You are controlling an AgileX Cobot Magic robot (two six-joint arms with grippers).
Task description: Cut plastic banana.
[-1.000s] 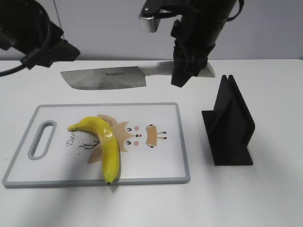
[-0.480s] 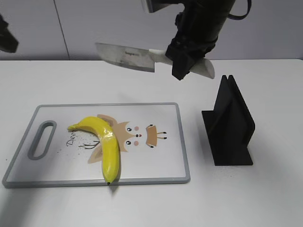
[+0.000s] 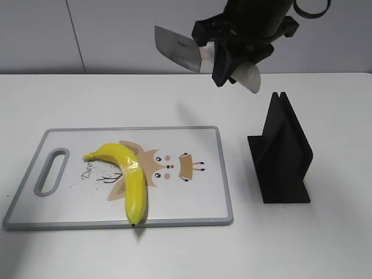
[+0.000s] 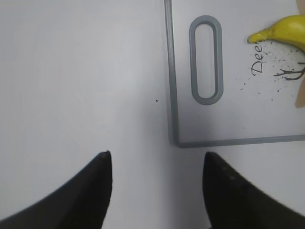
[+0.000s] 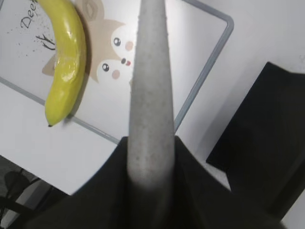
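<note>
The plastic banana (image 3: 125,174) is glossy yellow and curved. It lies on the white cutting board (image 3: 197,197), left of middle, dark tip toward the front edge. It also shows in the right wrist view (image 5: 64,62), and its stem end shows in the left wrist view (image 4: 281,31). My right gripper (image 3: 229,64) is shut on the pale handle (image 5: 151,95) of a knife, held high above the board's far right corner. The knife blade (image 3: 174,47) points left. My left gripper (image 4: 155,162) is open and empty over bare table beside the board's handle-slot corner (image 4: 206,86). It is out of the exterior view.
A black knife stand (image 3: 283,154) stands on the table right of the board, also in the right wrist view (image 5: 267,133). The board (image 5: 209,57) has a grey rim and a deer print. The table is white, with a grey wall behind.
My right gripper has lifted the knife up and turned it, so the blade now appears shorter and higher. The left arm has left the exterior view. The banana has not moved.
</note>
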